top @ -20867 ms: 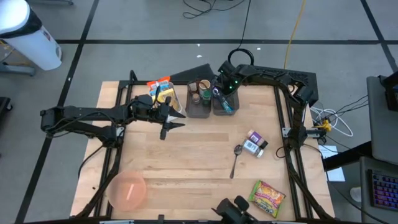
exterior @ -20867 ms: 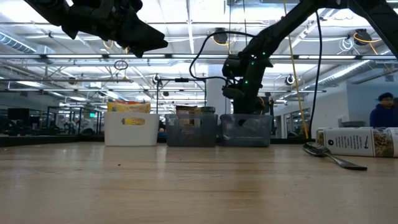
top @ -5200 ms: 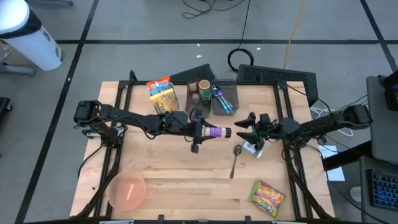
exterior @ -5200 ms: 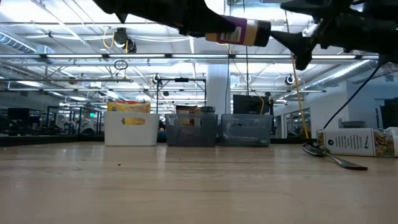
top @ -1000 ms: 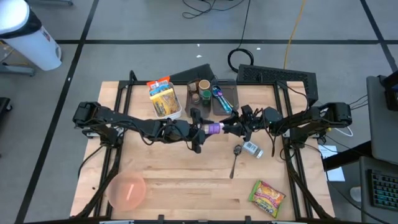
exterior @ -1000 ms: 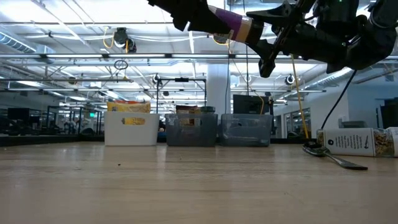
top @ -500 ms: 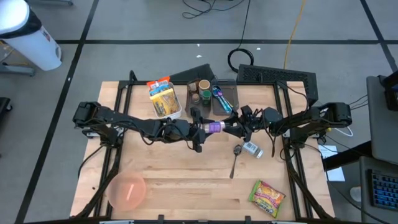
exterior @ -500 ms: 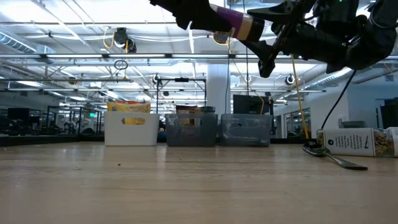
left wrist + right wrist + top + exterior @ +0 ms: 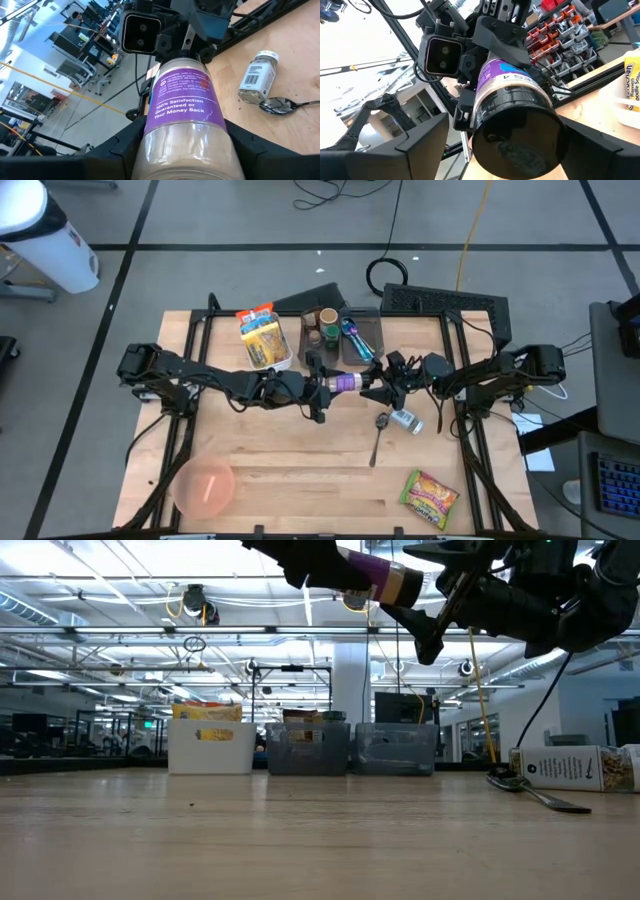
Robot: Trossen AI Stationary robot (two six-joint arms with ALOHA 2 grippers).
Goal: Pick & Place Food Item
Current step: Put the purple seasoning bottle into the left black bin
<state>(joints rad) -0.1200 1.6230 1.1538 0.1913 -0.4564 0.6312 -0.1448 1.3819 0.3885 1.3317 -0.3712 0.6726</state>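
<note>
A clear jar with a purple label and a black lid hangs level above the middle of the table. Its lid points toward the table's right edge. My left gripper comes from the left and is shut on the jar's clear lower body. My right gripper comes from the right and stands open. Its fingers lie on either side of the lid with a gap on each side. In the low view the jar shows high up, between the two arms. My left gripper pinches the jar's clear lower body, below the purple label, between its two fingers. The fingers come level from the table's left and lie along the jar. The jar is lifted clear of the table, on its side, with the lid end slightly lower.
At the far edge stand a white bin with yellow packets and two grey bins. A small bottle and a spoon lie right of centre. A pink bowl and a snack packet lie near the front.
My right gripper has opened around the jar's lid, its fingers spreading apart. Both arms and the jar have moved.
</note>
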